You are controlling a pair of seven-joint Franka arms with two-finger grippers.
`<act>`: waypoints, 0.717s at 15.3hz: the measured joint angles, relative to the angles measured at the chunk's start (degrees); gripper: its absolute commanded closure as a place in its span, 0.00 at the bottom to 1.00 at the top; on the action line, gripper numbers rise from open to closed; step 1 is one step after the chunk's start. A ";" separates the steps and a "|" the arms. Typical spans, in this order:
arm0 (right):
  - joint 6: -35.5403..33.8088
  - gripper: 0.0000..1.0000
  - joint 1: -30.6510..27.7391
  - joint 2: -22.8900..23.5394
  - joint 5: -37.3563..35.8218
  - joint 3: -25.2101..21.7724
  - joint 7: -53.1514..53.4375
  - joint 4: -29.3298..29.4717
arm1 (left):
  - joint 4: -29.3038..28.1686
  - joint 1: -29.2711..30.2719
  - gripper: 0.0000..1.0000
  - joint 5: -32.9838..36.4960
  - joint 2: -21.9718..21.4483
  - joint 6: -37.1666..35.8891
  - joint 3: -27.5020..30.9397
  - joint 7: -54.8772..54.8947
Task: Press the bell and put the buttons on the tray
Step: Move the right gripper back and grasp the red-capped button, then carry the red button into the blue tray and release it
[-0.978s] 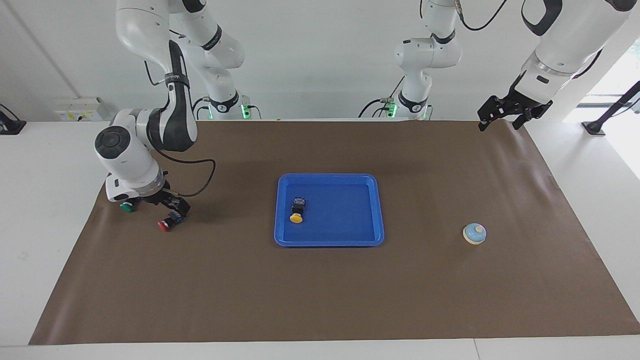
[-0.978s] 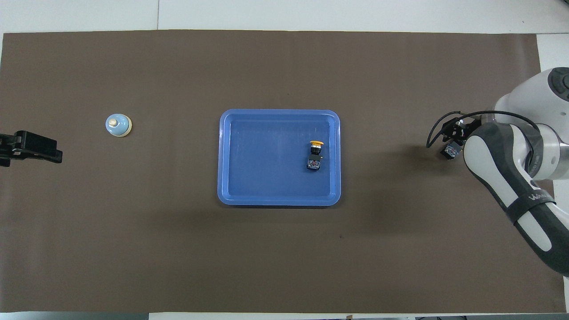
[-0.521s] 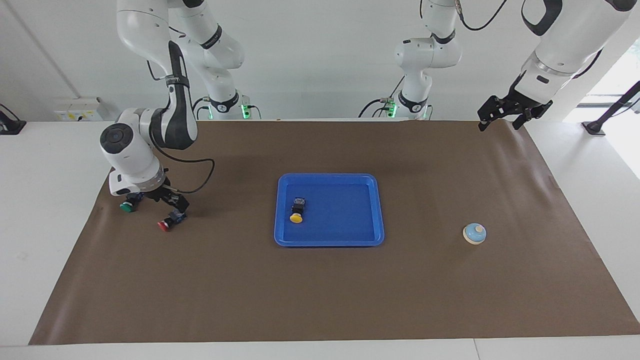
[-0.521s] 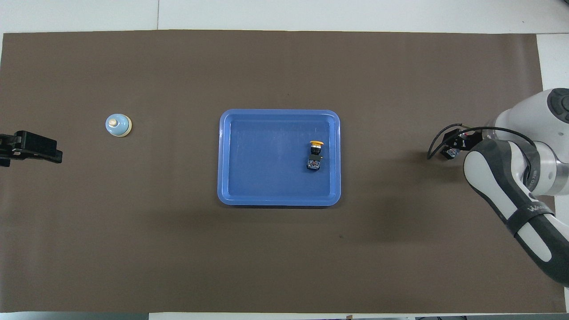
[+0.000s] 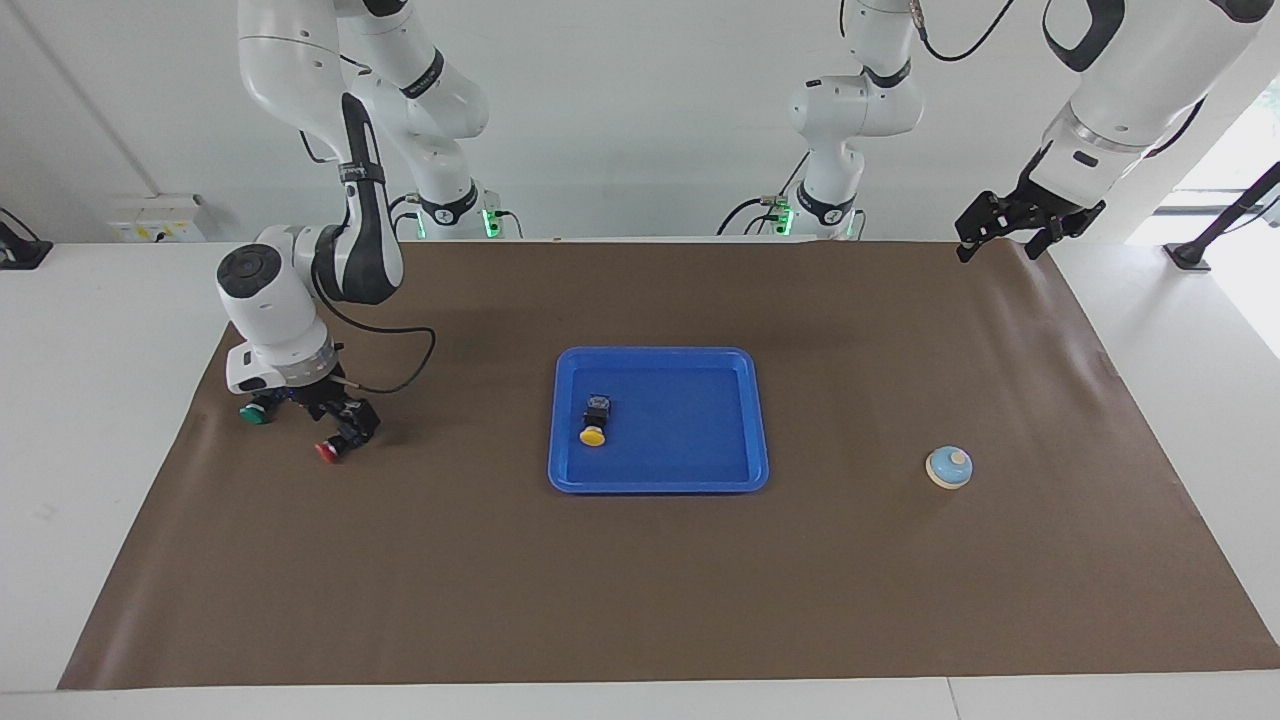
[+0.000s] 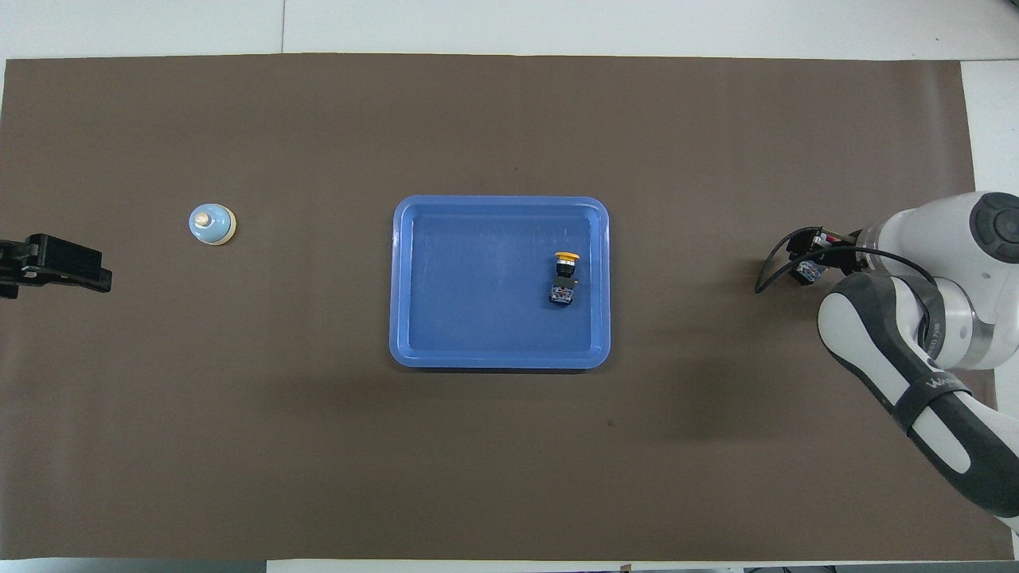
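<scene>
Facing view: right pincer (image 5: pixel 335 420) low at red button (image 5: pixel 337 443), grip unclear; left pincer (image 5: pixel 1003 232) raised, spread.

Right arm: comes down from its base, folded sharply at the elbow, with the white wrist housing low and turned down. A black cable loops from the wrist to the forearm.

Right gripper (image 5: pixel 340 418): points down, very low over the table (image 5: pixel 640 600) at the right arm's end. Partly hidden under the wrist and forearm in the overhead view. Width of jaws not readable.

Left arm: waiting, raised at its own end. Forearm slants down from high up, wrist angled inward.

Left gripper (image 5: pixel 1003 240): hangs in the air over the table's corner near the left arm's base, well clear of the surface. Only its black tip shows in the overhead view. Jaws open.
</scene>
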 measured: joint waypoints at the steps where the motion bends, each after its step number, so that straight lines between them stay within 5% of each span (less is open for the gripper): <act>1: 0.24 0.00 0.06 0.20 0.00 0.02 1.72 0.00 | 0.00 0.00 0.00 0.00 0.00 0.00 0.00 0.00; 3: 0.29 0.04 0.19 0.50 0.00 0.21 4.62 -0.01 | 0.00 0.00 0.00 0.00 0.00 0.00 0.00 0.00; 4: 0.30 0.16 0.22 0.73 0.00 0.26 5.04 -0.01 | 0.00 0.00 0.00 0.00 0.00 0.00 0.00 0.00; 8: 1.39 1.00 -0.04 1.83 -0.01 0.12 4.98 -0.11 | 0.00 0.00 0.00 0.00 0.00 0.00 0.00 0.00; 11: 1.39 1.00 0.08 1.97 -0.03 0.16 2.78 -0.03 | 0.00 0.00 0.00 0.00 0.00 0.00 0.00 0.00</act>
